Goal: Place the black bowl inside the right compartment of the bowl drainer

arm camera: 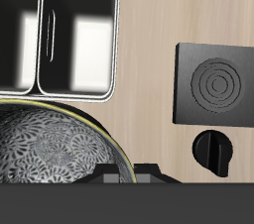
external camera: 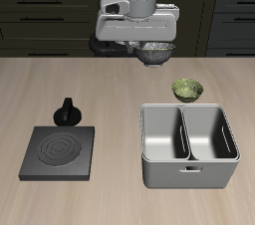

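Observation:
The black bowl (external camera: 156,56) hangs in the air under my gripper (external camera: 153,50), which is shut on its rim. Its grey-white patterned inside (arm camera: 50,154) fills much of the wrist view, close to the fingers (arm camera: 127,172). The bowl drainer (external camera: 189,170), a grey metal tub with a central divider, stands on the table nearer the front edge than the held bowl. Both of its compartments look empty, and its rim (arm camera: 117,40) shows in the wrist view too. The bowl is above the table behind the drainer, not over it.
An olive-green bowl (external camera: 187,90) sits on the table just behind the drainer, beneath and beside the held bowl. A flat black stove plate (external camera: 59,152) (arm camera: 216,84) lies across the table, with a black knob (external camera: 67,112) (arm camera: 210,151) behind it.

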Robot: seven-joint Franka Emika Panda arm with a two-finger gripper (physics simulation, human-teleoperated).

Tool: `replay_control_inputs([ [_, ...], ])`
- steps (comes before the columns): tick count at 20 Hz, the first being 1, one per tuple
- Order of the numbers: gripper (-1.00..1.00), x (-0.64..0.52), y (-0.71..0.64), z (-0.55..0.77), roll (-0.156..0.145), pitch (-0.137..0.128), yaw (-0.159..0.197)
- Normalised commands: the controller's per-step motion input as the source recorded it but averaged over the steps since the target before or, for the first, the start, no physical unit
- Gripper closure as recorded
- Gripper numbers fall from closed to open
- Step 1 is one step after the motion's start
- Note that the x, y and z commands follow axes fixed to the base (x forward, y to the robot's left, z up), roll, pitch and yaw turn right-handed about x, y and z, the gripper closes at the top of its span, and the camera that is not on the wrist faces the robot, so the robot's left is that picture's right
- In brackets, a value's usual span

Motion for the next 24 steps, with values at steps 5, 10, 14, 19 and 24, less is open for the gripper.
replay_control_inputs([
  [5,1.00,0.42,-0.01,0.00,-0.039,0.037,-0.003],
  [10,1.00,0.37,0.02,0.06,-0.030,0.017,-0.009],
  [14,1.00,0.26,-0.02,0.03,-0.028,0.002,-0.008],
  [19,1.00,0.24,-0.05,0.05,-0.034,0.001,0.001],
  [24,1.00,0.21,0.08,-0.03,0.021,0.009,-0.018],
])
